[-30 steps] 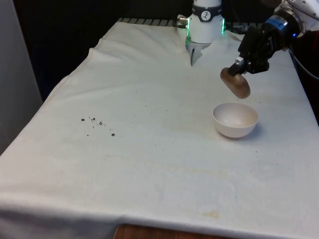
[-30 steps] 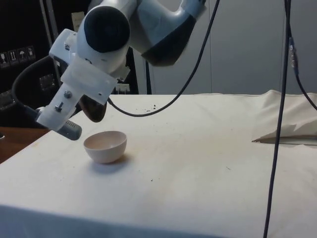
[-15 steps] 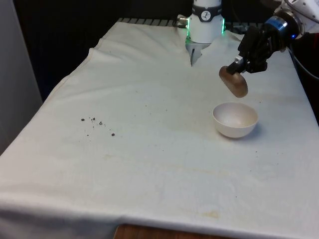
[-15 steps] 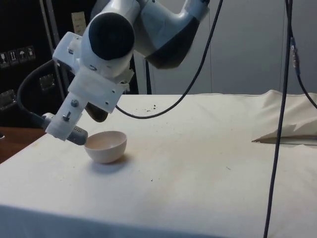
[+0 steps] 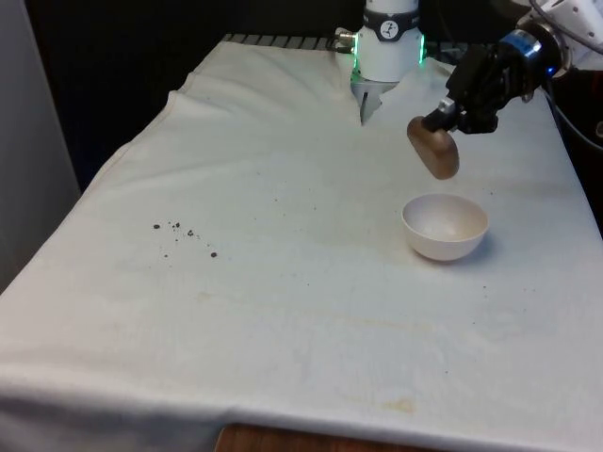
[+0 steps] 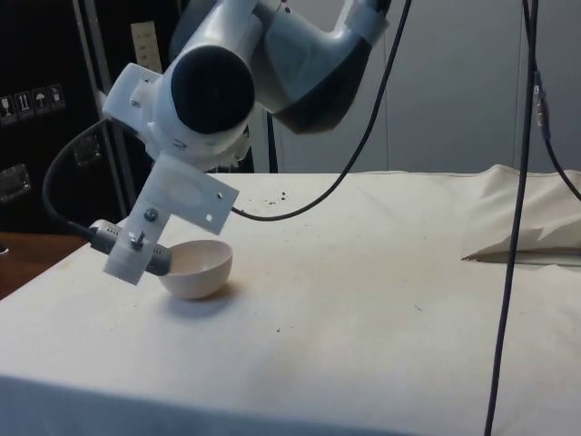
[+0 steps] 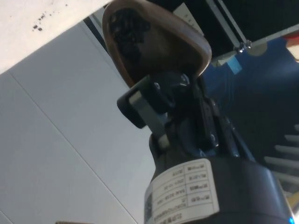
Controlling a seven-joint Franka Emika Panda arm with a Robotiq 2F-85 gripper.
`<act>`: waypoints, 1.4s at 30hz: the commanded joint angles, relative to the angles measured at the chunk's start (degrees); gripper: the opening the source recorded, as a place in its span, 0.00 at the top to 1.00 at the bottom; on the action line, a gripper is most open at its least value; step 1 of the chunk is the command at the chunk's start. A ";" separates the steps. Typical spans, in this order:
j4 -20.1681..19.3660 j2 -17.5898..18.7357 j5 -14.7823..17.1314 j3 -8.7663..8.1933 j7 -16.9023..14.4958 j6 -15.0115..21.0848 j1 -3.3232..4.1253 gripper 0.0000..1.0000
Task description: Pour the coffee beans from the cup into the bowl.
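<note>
1. The gripper hangs above the table, tilted over, and grasps a brown cup by its rim — fingers clenched on the rim in the wrist view.
2. The cup is tipped well over in the air, just above the bowl and slightly toward the front view's left of it, not touching it.
3. In the wrist view, dark beans sit inside the cup.
4. The white bowl stands upright on the cloth at the front view's right — its inside looks pale and bare.
5. In the side view, the bowl sits just behind the arm's wrist.
6. A few dark specks lie on the cloth at the front view's left, well apart from the bowl.
</note>
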 commanded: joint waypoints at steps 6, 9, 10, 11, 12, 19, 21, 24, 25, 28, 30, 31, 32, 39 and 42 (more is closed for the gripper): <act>-0.52 0.23 -1.60 0.74 1.03 -3.21 0.46 1.00; -0.40 0.46 -1.95 1.43 1.15 -4.87 0.52 1.00; -0.29 0.63 -2.06 1.72 1.09 -5.56 0.63 1.00; -0.52 0.40 -1.66 1.78 0.97 -4.64 0.11 1.00; -0.06 1.03 -2.46 2.35 1.03 -6.82 0.69 1.00; 1.26 3.09 -3.95 4.81 0.97 -11.86 0.86 1.00; 1.49 3.38 -4.18 5.16 0.97 -12.55 0.86 1.00; 2.23 4.93 -5.44 6.42 1.09 -15.47 0.97 1.00; 2.35 5.27 -5.79 6.70 1.15 -16.16 0.92 1.00; 2.64 6.13 -6.59 7.33 1.15 -17.88 0.86 1.00; 2.58 6.36 -6.93 7.45 1.26 -18.45 0.86 1.00; 2.52 6.76 -7.45 7.62 1.38 -19.37 0.86 1.00; 2.46 6.88 -7.73 7.68 1.43 -19.82 0.92 1.00; 2.23 7.79 -9.22 8.25 1.55 -22.12 0.63 1.00; 2.12 7.91 -10.20 8.08 0.80 -22.35 0.74 1.00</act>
